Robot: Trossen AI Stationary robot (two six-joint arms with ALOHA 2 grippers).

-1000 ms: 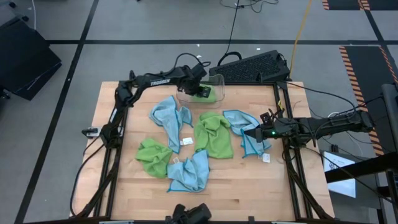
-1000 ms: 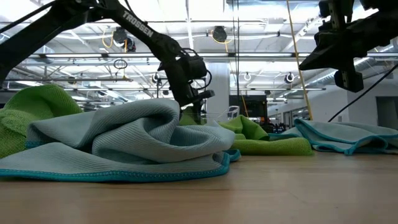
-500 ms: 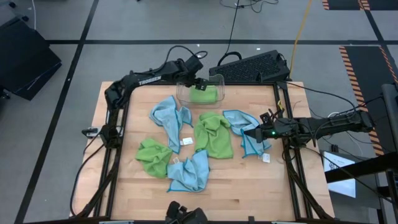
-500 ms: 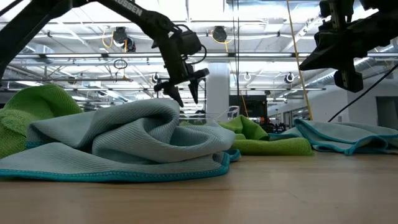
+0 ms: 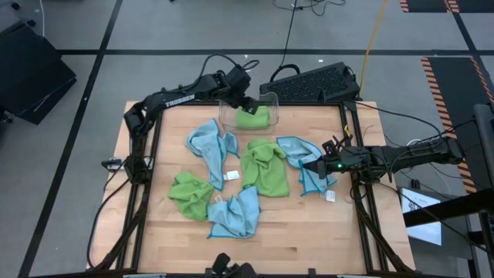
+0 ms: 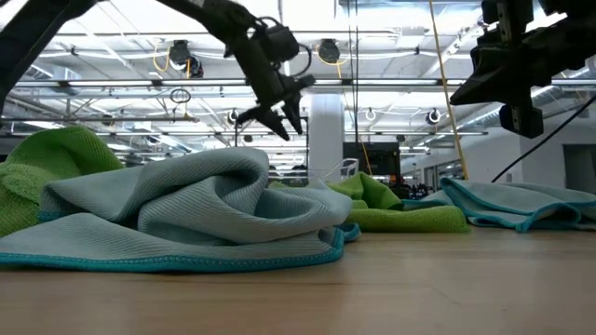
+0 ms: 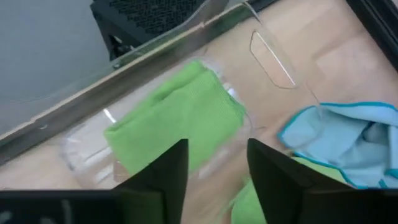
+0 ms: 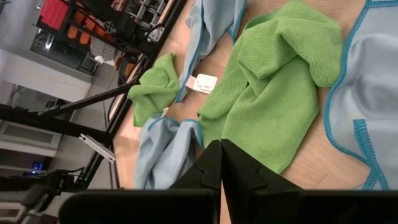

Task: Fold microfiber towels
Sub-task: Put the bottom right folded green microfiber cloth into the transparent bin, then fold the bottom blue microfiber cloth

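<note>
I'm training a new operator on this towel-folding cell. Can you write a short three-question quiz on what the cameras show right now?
1. True or false: the clear bin holds a folded green towel.
2. How many towels lie loose on the table outside the bin?
3. Which pincer hangs above the bin: A) left pincer B) right pincer?

Key
1. True. The left wrist view shows it lying inside.
2. Five: three blue, two green, all crumpled.
3. A. Its fingers stand apart and hold nothing. The right pincer is shut, over the blue towel at the table's right side.
</note>
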